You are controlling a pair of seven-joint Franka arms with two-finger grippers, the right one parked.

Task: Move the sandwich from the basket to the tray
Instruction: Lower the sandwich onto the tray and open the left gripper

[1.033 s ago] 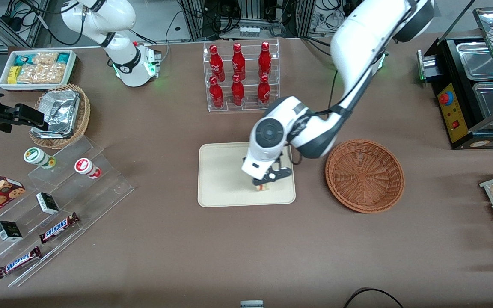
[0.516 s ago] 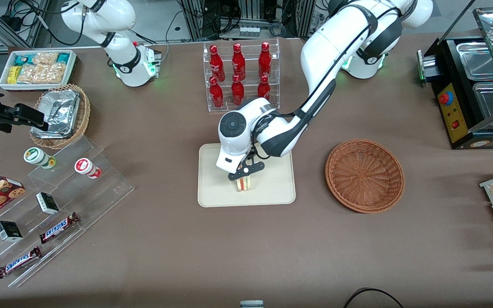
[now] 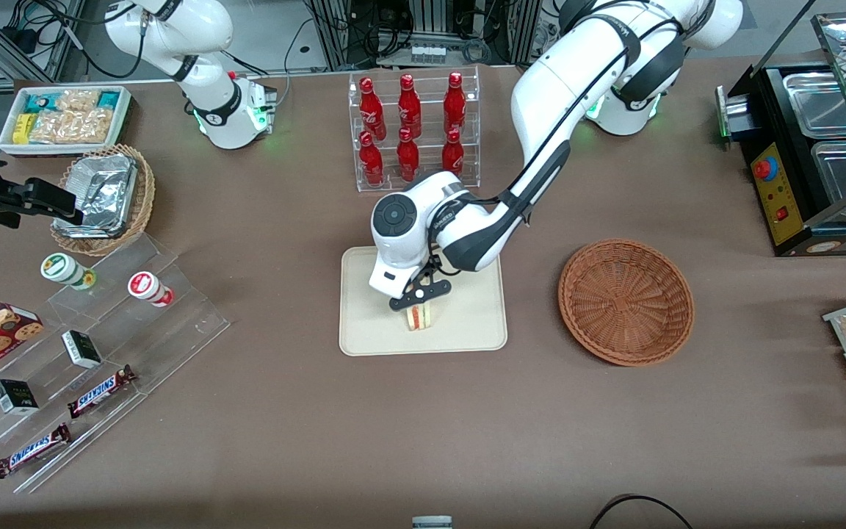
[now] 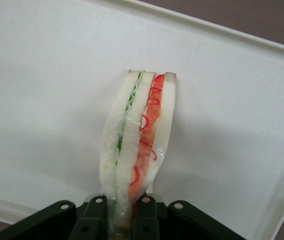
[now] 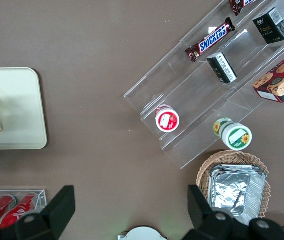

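Left arm's black two-finger gripper [image 3: 418, 301] is over the flat cream rectangular tray with low rim [image 3: 364, 323], fingers [image 4: 94, 215] clamped on the narrow end of the triangular pale-bread sandwich with red and green filling [image 3: 418, 317]. Sandwich stands on edge, cut face toward the front camera; whether it touches the tray floor, I can't tell. Round reddish-brown wicker basket [image 3: 626, 300] sits empty beside the tray, toward the working arm's end of the table.

Step in hand, by my read: release. Do it well:
- lower until the bread edge bears on the tray, don't drop it
- part the fingers slowly; the film wrap may cling
- lift straight up, no sideways drag
- on-edge wedge may tip over; fine so long as it lands inside the rim.
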